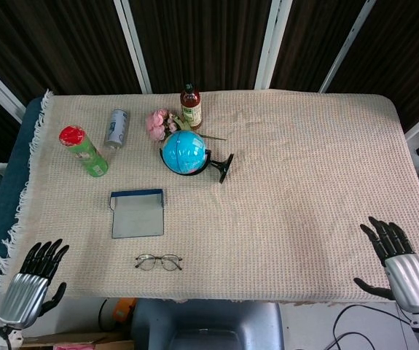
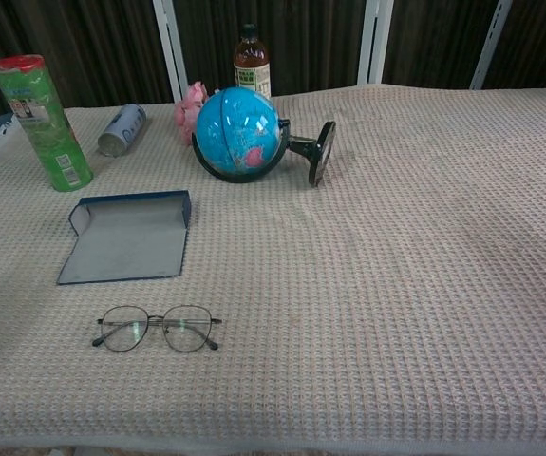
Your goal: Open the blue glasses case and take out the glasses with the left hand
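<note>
Evidently the task's last step is done or all but done: the blue glasses case lies flat and open near the worktop's left front part, its flap turned back, and the glasses sit on the cloth just in front of it, close to the front edge and apart from the case. The left hand hangs off the front-left corner, fingers spread and holding nothing; the right hand sits at the front-right corner, likewise released and empty. Judged from this, nothing more is called for than keeping both hands clear. Counted, there is one case and one pair of glasses; further back stand one globe near the middle, one green canister towards the left edge, one can lying on its side, one pink flower bunch and one bottle near the back edge.
</note>
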### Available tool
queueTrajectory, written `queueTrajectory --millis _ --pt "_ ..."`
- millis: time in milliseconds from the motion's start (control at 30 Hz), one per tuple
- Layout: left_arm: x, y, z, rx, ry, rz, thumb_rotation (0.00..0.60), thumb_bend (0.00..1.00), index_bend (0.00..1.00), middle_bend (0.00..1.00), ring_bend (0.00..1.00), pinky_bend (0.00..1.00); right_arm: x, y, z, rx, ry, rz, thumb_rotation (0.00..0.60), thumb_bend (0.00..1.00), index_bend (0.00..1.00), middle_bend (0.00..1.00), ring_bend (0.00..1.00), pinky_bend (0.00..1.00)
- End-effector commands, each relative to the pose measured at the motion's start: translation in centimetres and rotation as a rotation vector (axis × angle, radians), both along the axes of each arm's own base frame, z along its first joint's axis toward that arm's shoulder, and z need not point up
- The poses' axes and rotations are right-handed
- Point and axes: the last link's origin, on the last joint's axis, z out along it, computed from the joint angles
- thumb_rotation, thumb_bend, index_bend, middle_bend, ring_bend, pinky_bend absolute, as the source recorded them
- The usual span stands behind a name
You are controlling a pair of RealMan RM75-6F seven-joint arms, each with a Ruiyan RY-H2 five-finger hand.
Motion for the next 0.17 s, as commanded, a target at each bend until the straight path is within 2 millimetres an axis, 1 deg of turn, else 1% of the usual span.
queueTrajectory --millis 33,167 --pt "-0.45 -0.76 0.11 0.008 -0.005 0.001 0.6 0.39 0.0 0.0 0.0 0.0 0.04 0.04 -0.15 0.001 0.002 0.002 0.6 0.18 0.0 0.0 0.0 0.0" --pt "-0.39 -0.56 0.48 0.025 -0.03 -0.003 0.6 0.39 0.0 0.0 0.0 0.0 0.12 -0.18 -0.41 0.009 0.01 0.003 0.6 0.18 0.0 0.0 0.0 0.0"
